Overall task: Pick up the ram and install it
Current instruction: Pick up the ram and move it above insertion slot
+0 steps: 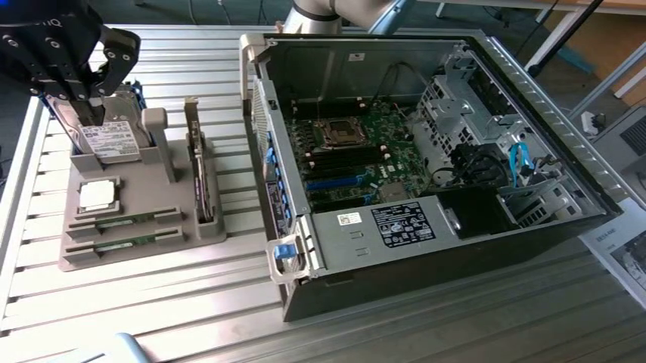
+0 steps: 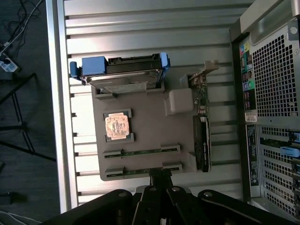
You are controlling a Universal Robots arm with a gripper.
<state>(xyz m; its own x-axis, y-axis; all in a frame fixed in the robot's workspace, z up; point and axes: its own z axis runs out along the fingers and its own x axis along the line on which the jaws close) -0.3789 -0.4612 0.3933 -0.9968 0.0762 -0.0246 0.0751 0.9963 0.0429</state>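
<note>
Because the gripper (image 2: 161,174) hangs clenched and empty above the ram (image 2: 142,168), which lies in the tray (image 2: 145,123) below the jaws beside its twin (image 2: 140,152), a descent without opening could jab the thin board.

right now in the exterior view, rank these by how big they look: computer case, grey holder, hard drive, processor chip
1. computer case
2. grey holder
3. hard drive, standing on edge and partly covered, yet clearly larger than the chip
4. processor chip
</note>
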